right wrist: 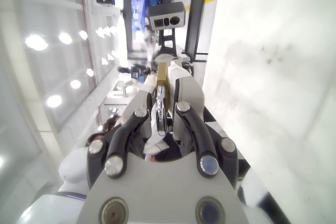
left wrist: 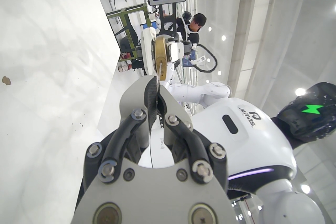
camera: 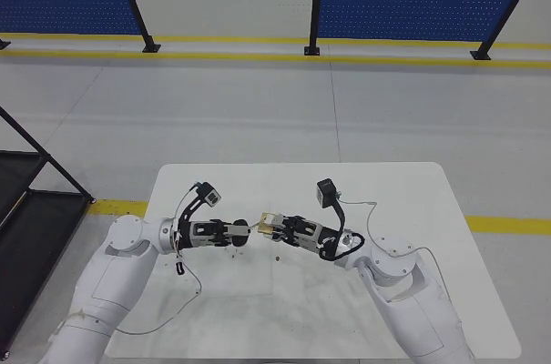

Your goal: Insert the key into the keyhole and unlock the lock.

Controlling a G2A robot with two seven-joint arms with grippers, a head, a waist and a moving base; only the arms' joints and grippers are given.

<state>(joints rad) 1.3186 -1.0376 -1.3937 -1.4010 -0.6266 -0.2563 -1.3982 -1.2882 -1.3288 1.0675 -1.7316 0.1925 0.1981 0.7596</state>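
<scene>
left tool (left wrist: 157, 86) holds key (left wrist: 158, 74) at lock (left wrist: 159, 50).

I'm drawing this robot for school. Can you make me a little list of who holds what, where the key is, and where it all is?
left gripper: shut on the key
right gripper: shut on the brass padlock
key tip: against the padlock's end face, at the keyhole; how deep cannot be told
shackle: lies between the right gripper's fingers
place: both held in the air above the white table
</scene>
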